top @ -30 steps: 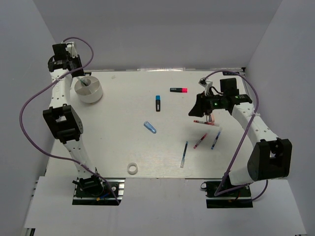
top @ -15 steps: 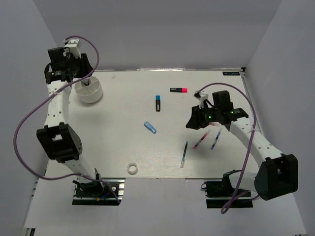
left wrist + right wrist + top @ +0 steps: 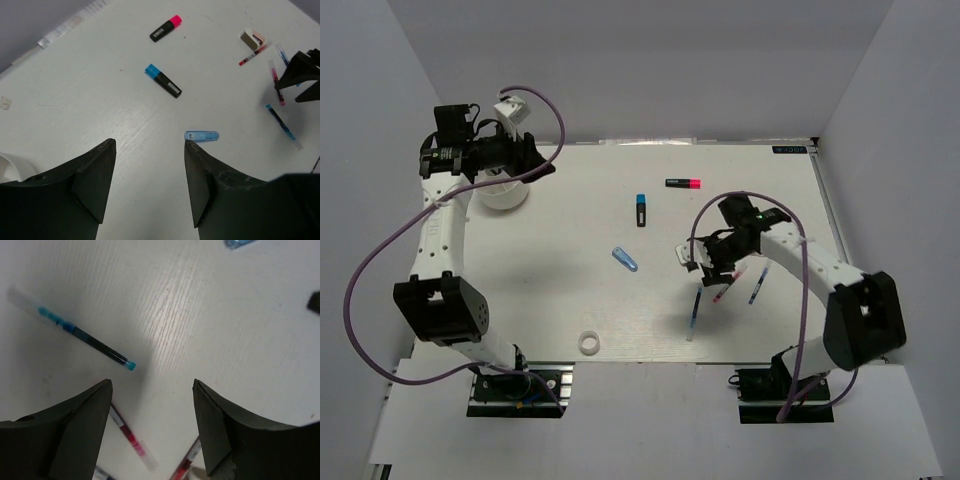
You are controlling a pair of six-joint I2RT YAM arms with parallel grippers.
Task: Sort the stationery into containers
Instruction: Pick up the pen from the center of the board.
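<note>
Both tools are open with nothing in them. The left tool [image 3: 147, 145] hangs at the far left of the surface [image 3: 570, 290], just right of the white tub [image 3: 506, 199]. The left arm crosses over the tub in the top view, so only its near part shows. I can't tell what's inside it.

The right tool [image 3: 152, 385] hovers low over the pen cluster on the right side. The teal pen [image 3: 85, 337] lies just off its left finger. A red pen [image 3: 127, 435] sits under that finger, partly hidden. A second red one [image 3: 185, 457] peeks out between the fingers at the bottom edge of the wrist view. The blue pen [image 3: 756, 285] lies just right of them, partly under the arm.

Everything else is loose in the open:
- The pink-ended marker [image 3: 683, 183] is at the far middle.
- The blue-ended marker [image 3: 641, 209] is a bit nearer and to its left.
- The translucent blue tube [image 3: 625, 259] is in the middle of the surface.
- The white tape ring [image 3: 588, 343] sits alone by the near edge.

A purple cable [image 3: 698, 222] loops up over the right tool.
</note>
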